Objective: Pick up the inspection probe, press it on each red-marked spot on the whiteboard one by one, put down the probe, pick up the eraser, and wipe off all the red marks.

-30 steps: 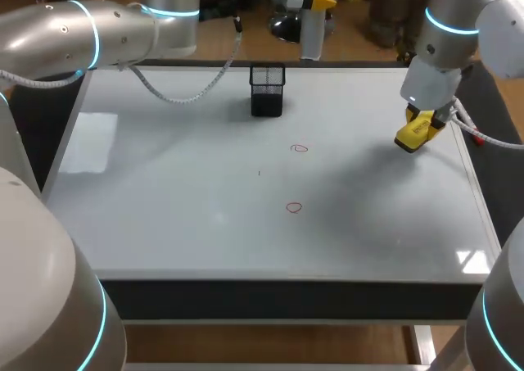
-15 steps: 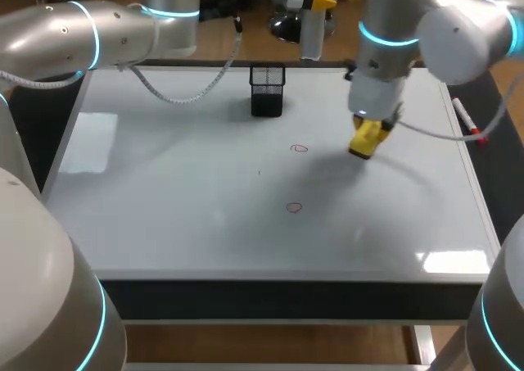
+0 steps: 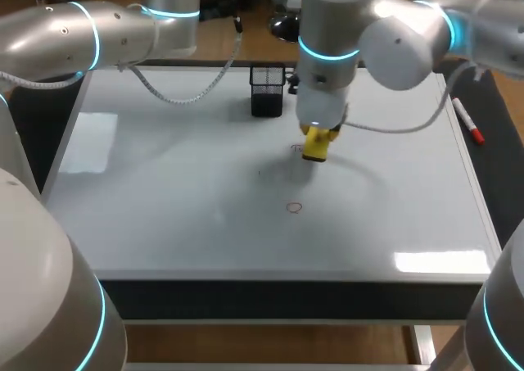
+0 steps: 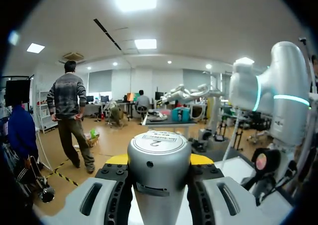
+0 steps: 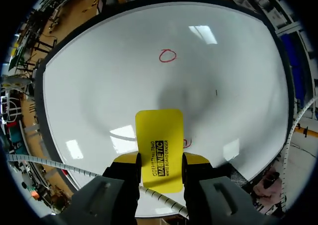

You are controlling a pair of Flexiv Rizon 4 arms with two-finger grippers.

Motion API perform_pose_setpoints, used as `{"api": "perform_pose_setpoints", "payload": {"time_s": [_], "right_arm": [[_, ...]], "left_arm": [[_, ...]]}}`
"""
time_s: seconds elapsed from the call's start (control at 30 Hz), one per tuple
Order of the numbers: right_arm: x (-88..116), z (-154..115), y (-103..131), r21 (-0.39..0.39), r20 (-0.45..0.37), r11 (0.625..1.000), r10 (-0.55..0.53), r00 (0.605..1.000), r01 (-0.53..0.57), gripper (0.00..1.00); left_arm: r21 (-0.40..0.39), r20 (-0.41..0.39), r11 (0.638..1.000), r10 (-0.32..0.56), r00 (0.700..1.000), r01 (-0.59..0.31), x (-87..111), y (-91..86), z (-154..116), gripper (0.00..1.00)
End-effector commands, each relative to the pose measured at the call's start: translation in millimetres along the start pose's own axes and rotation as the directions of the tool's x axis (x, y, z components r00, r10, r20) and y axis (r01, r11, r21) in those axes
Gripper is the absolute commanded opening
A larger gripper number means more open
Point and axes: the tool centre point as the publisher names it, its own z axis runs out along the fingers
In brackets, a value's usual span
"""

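Swinging in from the right side of the whiteboard (image 3: 164,183) over the last second, my right arm has carried the right claw (image 5: 159,161) to the middle, where it now hangs over the far red mark (image 3: 295,148). That claw is clamped on the yellow eraser (image 5: 159,135), one finger on each long side, with the free end sticking out ahead toward the board. In the right wrist view the far mark peeks out just beside the eraser's edge, mostly hidden under it. The near red mark (image 3: 294,208), a small loop, lies well ahead of the claw and is untouched.

To wipe well, I judge the eraser should come down with its felt face flat on the board, not on a corner. It then needs a short firm stroke right across the far mark, with a little overlap on each side, before it slides toward the near one.

Further out, a black mesh holder (image 3: 267,90) stands far of the marks and close enough to mind on the back stroke. A white stick with a red end (image 3: 466,119) lies by the right edge; it may be the probe, already put down.

As for the left claw (image 4: 159,160), it is holding a silver cylinder (image 4: 159,185) between its fingers.
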Motion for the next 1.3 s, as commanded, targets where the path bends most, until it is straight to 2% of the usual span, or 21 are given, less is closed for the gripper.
{"api": "perform_pose_setpoints", "payload": {"time_s": [0.03, 0.27, 0.5, 0.87, 1.3], "right_arm": [[-23, 10, -4, -0.007, -0.052, 0.999, -0.038, 0.998, 0.037, 0.0], [-51, 14, 1, -0.015, -0.042, 0.992, -0.123, 0.992, 0.122, 0.0], [-62, 22, 8, -0.03, -0.036, 0.985, -0.173, 0.984, 0.172, 0.0], [-63, 36, 7, -0.07, -0.032, 0.978, -0.199, 0.979, 0.197, 0.0], [-51, 51, 2, -0.102, -0.062, 0.978, -0.19, 0.98, 0.183, 0.0]], "left_arm": [[-0.002, -0.004, 1.0, -0.002, 1.0, 0.002, -1.1, -1.5, 0, 0.0], [-0.002, -0.004, 1.0, -0.002, 1.0, 0.002, -1.1, -1.5, 0, 0.0], [-0.002, -0.004, 1.0, -0.002, 1.0, 0.002, -1.1, -1.5, 0, 0.0], [-0.002, -0.004, 1.0, -0.002, 1.0, 0.002, -1.1, -1.5, 0, 0.0], [-0.002, -0.004, 1.0, -0.002, 1.0, 0.002, -1.1, -1.5, 0, 0.0]]}}
